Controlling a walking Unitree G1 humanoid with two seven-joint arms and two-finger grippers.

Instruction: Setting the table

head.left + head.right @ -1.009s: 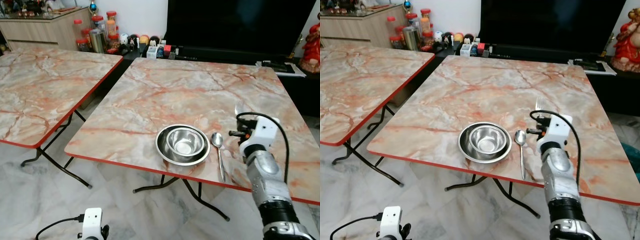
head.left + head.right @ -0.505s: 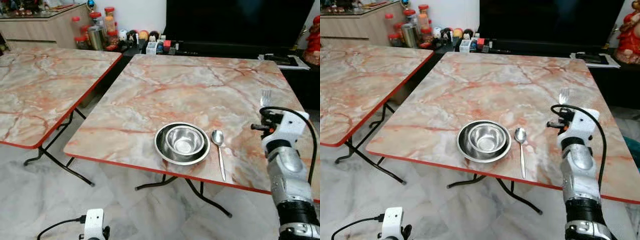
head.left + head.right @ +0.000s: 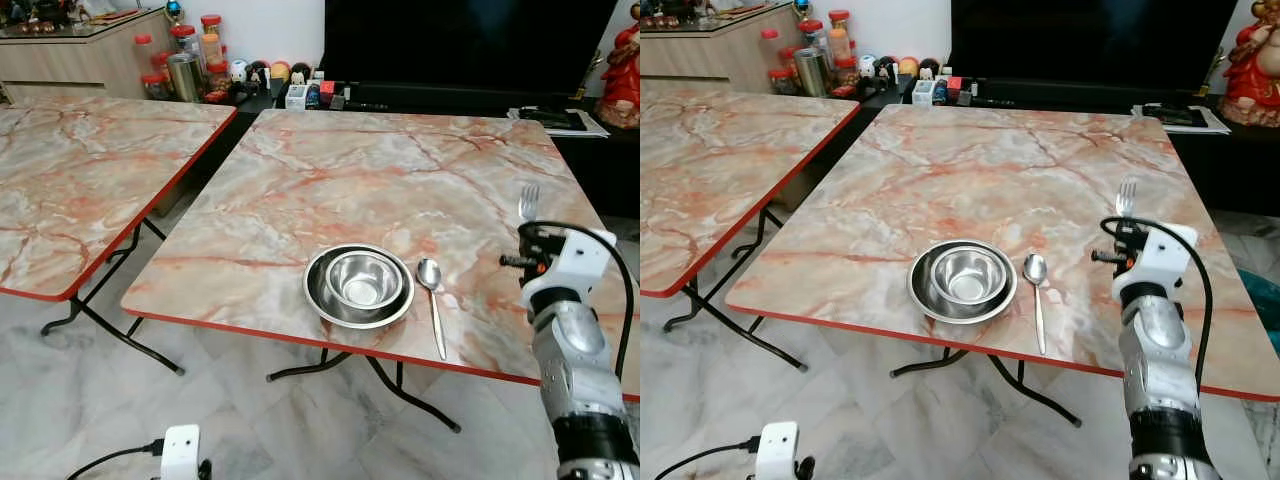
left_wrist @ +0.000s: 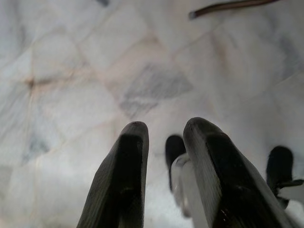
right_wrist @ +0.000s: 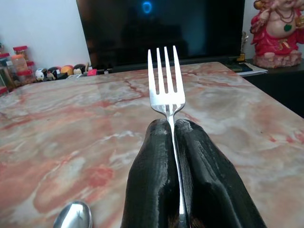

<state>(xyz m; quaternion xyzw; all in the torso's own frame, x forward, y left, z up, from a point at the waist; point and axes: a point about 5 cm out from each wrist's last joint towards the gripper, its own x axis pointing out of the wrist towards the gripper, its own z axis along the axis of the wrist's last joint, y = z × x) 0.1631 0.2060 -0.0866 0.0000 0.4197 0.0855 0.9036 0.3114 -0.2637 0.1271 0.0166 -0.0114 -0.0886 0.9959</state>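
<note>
Fork (image 5: 166,80), prongs forward, clamped between the closed fingers of the right gripper (image 5: 173,124), now carried outward toward the table's (image 3: 330,170) right edge, away from spoon (image 3: 432,300) and bowl (image 3: 362,281); placement pending.

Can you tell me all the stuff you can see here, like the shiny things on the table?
Table: one, pink marble with red edge, middle.
Second table: one, same colours, to the robot's left.
Plate: one, silver, near table edge.
Bowl: one, silver, on the plate.
Spoon: one, silver, right of the plate.
Fork: one, silver, prongs forward.
TV: one, black, behind.
Jars: several, red-lidded, far left.
Right tool: black, shut on the fork.
Left tool: black, open, above the floor.
</note>
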